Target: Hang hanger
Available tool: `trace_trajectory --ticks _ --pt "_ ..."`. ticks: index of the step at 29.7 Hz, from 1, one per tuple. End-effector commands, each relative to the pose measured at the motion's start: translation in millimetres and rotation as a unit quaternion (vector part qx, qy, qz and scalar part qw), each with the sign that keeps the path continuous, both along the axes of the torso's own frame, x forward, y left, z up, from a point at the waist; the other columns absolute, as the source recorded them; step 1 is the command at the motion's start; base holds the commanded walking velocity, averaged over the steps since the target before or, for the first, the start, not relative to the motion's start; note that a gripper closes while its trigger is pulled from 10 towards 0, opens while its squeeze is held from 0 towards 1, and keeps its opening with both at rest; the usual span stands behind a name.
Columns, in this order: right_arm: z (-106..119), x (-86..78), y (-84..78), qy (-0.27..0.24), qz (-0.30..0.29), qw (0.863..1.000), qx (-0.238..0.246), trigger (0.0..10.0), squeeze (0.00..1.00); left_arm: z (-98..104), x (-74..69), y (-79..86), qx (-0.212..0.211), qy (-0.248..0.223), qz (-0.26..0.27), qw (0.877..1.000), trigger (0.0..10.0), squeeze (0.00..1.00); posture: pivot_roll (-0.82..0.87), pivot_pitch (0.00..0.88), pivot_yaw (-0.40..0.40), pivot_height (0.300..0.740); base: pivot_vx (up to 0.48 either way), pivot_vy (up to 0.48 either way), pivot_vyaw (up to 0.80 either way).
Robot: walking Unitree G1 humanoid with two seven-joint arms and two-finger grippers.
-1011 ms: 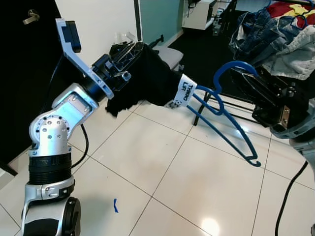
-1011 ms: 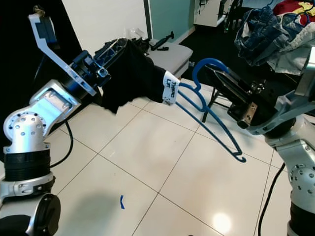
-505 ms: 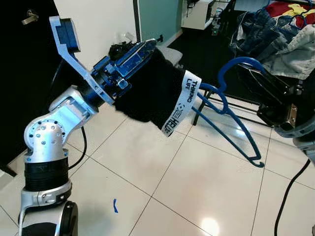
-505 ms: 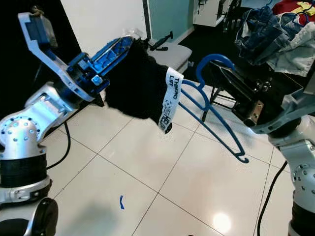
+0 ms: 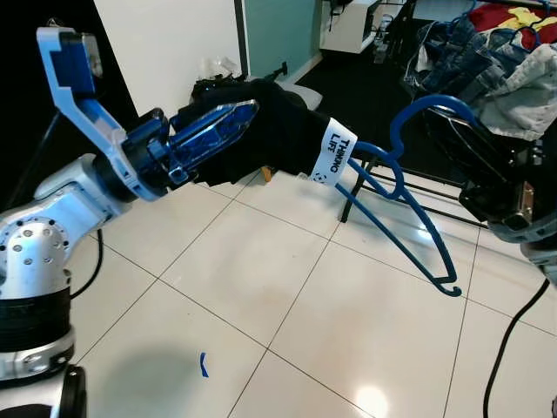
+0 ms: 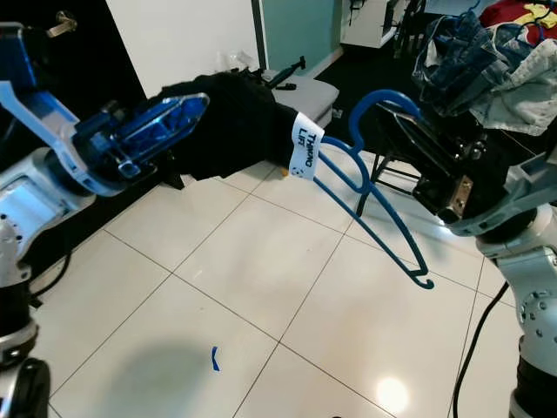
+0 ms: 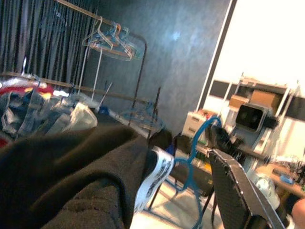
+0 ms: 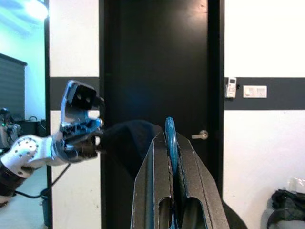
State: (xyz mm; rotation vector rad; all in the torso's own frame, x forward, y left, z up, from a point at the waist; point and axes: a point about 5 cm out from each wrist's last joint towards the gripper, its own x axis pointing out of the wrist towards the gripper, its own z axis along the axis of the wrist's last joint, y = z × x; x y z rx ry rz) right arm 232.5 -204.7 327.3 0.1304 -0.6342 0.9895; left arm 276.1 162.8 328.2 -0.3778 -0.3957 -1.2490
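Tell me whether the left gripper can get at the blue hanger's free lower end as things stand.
Probably not: the left gripper is at the black garment, with one finger in plain view outside the cloth, and the blue hanger, clamped at its hook by the right gripper, slopes down away from it.

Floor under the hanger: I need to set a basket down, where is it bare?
The white tile floor is bare from below the blue hanger toward the camera, apart from a small blue mark. Behind it is crowded: a chair, a clothes pile.

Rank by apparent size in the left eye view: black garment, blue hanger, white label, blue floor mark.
1. black garment and blue hanger: similar spread, too close to rank
2. white label
3. blue floor mark
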Motion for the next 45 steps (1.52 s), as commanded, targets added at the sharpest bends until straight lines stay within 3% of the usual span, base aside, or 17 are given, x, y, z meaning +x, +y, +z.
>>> trace_trajectory --ticks 1,13,21,27,34,37,38,42,45 --pt "7 -7.3 1.3 -0.024 0.015 1.0 0.008 0.0 0.0 -1 -2.2 4.7 0.014 -0.007 0.003 1.0 10.0 0.0 0.04 0.122 0.062 0.74 0.0 0.0 0.0" --pt "11 -14.1 2.9 -0.039 0.044 0.998 0.033 0.0 0.0 -9 0.5 6.9 0.032 -0.005 0.0 0.999 10.0 0.0 0.03 0.126 0.067 0.74 0.0 0.0 0.0" --pt "18 -20.9 -2.1 -0.06 0.058 0.994 0.072 0.0 0.0 -18 10.1 15.2 0.045 0.012 0.034 0.998 10.0 0.0 0.04 0.13 0.07 0.74 0.0 0.0 0.0" --pt "22 -23.8 -8.2 -0.071 0.057 0.991 0.097 0.0 0.0 -31 9.2 21.4 0.055 0.03 0.028 0.998 10.0 0.0 0.04 0.13 0.069 0.74 0.0 0.0 0.0" --pt "24 -24.1 -11.8 -0.073 0.051 0.991 0.103 0.0 0.0 -42 4.3 28.2 0.081 0.042 0.017 0.996 10.0 0.0 0.04 0.13 0.069 0.74 0.0 0.0 0.0" --pt "25 -24.4 -13.2 -0.073 0.049 0.991 0.103 0.0 0.0 -48 1.2 34.1 0.105 0.044 0.018 0.993 10.0 0.0 0.03 0.129 0.069 0.74 0.0 0.0 0.0" --pt "24 -24.1 -14.2 -0.068 0.046 0.992 0.098 0.0 0.0 -50 -0.9 44.1 0.128 0.04 0.03 0.991 10.0 0.0 0.03 0.128 0.067 0.74 0.0 0.0 0.0" --pt "23 -23.4 -14.3 -0.058 0.045 0.993 0.09 0.0 0.0 -43 -3.2 53.8 0.139 0.025 0.042 0.989 10.0 0.0 0.03 0.128 0.066 0.74 0.0 0.0 0.0" --pt "13 -19.5 -12.8 -0.029 0.042 0.996 0.074 0.0 0.0 -21 -10.7 63.6 0.142 -0.016 0.048 0.988 10.0 0.0 0.03 0.127 0.064 0.74 0.0 0.0 0.0"
